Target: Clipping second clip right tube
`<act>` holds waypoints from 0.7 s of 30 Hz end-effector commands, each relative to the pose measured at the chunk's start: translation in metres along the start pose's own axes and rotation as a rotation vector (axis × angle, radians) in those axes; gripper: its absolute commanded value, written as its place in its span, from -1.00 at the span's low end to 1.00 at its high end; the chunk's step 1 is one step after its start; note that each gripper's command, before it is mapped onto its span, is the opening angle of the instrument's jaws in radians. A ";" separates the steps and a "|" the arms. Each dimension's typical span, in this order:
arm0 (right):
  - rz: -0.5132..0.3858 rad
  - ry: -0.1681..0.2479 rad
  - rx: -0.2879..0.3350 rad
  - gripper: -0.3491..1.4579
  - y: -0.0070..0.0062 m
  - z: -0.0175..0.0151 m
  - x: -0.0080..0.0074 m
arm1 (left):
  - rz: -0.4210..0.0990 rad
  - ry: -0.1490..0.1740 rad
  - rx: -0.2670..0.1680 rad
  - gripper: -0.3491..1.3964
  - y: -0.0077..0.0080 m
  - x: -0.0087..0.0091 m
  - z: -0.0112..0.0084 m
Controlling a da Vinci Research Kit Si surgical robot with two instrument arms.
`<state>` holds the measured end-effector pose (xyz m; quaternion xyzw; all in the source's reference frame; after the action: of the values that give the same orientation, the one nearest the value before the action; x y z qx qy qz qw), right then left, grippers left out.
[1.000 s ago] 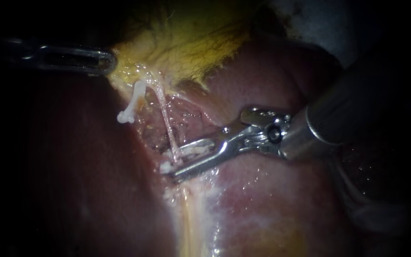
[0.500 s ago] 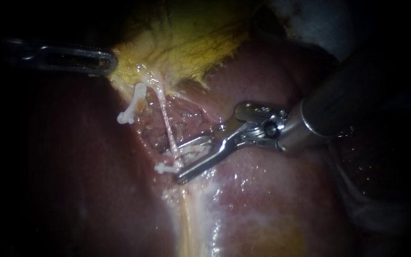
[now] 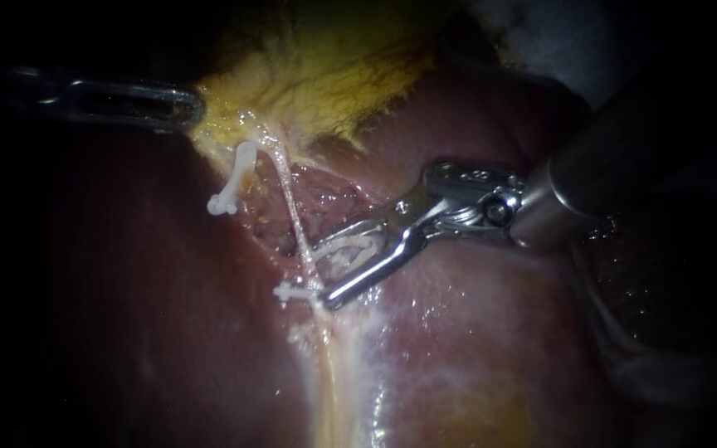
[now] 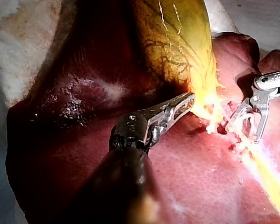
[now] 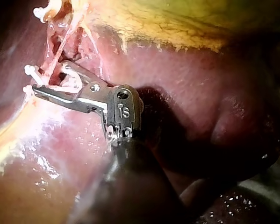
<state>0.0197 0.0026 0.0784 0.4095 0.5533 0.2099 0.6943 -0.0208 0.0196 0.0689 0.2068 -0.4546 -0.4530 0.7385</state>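
Gaping beside the right tube (image 3: pixel 294 217) mid-frame, the right instrument (image 3: pixel 322 274) holds its jaws apart near a white clip (image 3: pixel 288 292); upper left, the left instrument (image 3: pixel 191 108) clamps its jaws on the gallbladder (image 3: pixel 334 66).

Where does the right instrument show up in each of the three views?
Endoscope view: the right instrument enters from the upper right, jaws open beside the lower clip.
Left wrist view: the right instrument lies beyond the left instrument's tip.
Right wrist view: the only instrument, jaws open at that clip.
Shared landmark: the yellow gallbladder.
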 end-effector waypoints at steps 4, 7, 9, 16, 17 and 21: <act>-0.036 -0.027 -0.053 0.05 -0.0004 0.0002 0.0000 | 0.000 0.000 0.000 -1.00 0.0000 0.0000 0.0001; -0.062 -0.029 -0.084 0.05 -0.0009 0.0003 -0.0001 | 0.000 0.000 0.000 -1.00 0.0000 0.0000 0.0001; -0.069 -0.022 -0.100 0.05 -0.0014 0.0003 -0.0002 | 0.000 0.000 0.000 -1.00 0.0000 0.0000 0.0001; -0.114 -0.020 -0.164 0.05 -0.0037 0.0006 -0.0005 | 0.000 -0.001 -0.001 -1.00 0.0000 0.0001 0.0001; -0.118 -0.027 -0.172 0.05 -0.0039 0.0007 -0.0004 | 0.000 -0.001 -0.001 -1.00 0.0000 0.0001 0.0001; -0.137 -0.053 -0.185 0.05 -0.0049 0.0004 0.0001 | 0.000 -0.001 -0.001 -1.00 0.0000 0.0001 0.0001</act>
<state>0.0193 -0.0002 0.0742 0.3094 0.5405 0.2000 0.7564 -0.0209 0.0196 0.0690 0.2063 -0.4546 -0.4532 0.7385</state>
